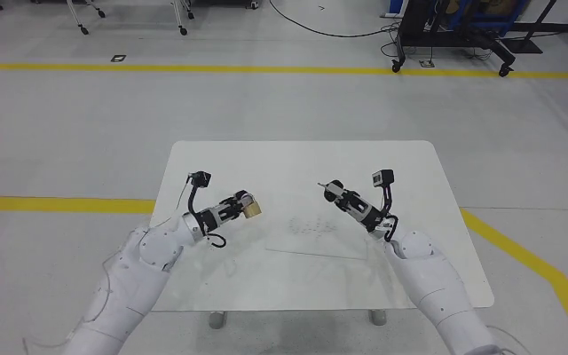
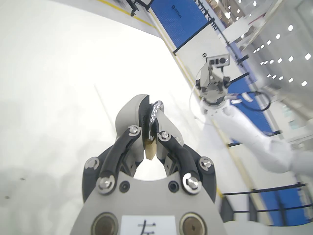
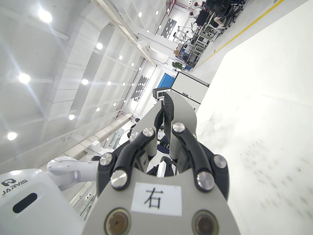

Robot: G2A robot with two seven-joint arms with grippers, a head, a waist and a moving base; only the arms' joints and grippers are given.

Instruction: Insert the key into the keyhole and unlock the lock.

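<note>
Fingers of the left gripper (image 2: 152,110): clamped on the lock (image 2: 150,150). The silver shackle sits between the pads and the brass body sticks out clear of the fingers.
Fingers of the right gripper (image 3: 165,106): pressed together. In the top view a thin sliver juts from their tips, which I take for the key (image 1: 319,185). In the right wrist view the pads hide it.
Lock's place: held off the table (image 1: 408,266), just left of centre in the top view.
Key's place: right of centre in the top view, pointing towards the lock, with a clear gap between the two.
Keyhole: hidden, so I cannot tell which way it faces.
Done, as I judge it: both pieces are gripped and raised, one per arm, and turned roughly towards each other.
Left to do: close the gap, line the key up with the keyhole, push it in, turn it, and free the shackle. Nothing shows the shackle sprung.
Progress: early, with the holding sorted and the insertion not yet begun.
Writing on the grippers: a white sticker (image 2: 148,225) with a single dark character sits on the left housing, and one of the same kind is on the right housing.
Writing elsewhere: a blue panel (image 2: 185,13), upper middle of the left wrist view, bears a small mark too small to make out.
</note>
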